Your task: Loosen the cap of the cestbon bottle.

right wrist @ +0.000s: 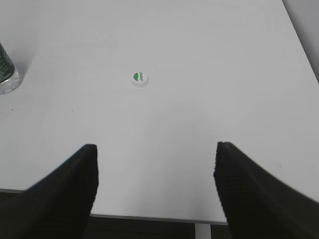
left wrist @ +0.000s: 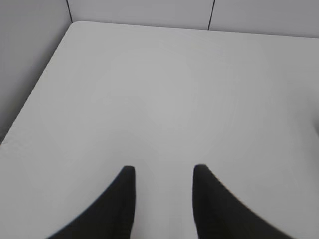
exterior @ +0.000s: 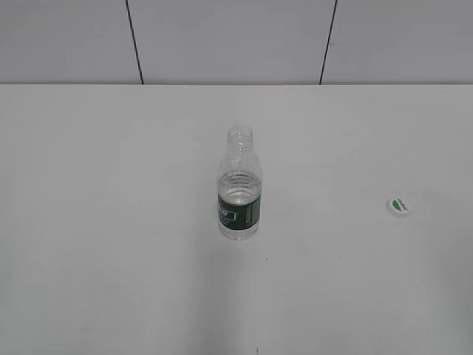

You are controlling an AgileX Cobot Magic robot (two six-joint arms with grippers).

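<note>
The cestbon bottle stands upright in the middle of the white table, its threaded neck bare with no cap on it. Its base also shows at the left edge of the right wrist view. The white cap with the green mark lies flat on the table to the bottle's right; it also shows in the right wrist view. My left gripper is partly closed and empty over bare table. My right gripper is open and empty near the table's front edge, well short of the cap. Neither gripper shows in the exterior view.
The table is white, with a grey panelled wall behind it. Its left edge shows in the left wrist view, and its front edge in the right wrist view.
</note>
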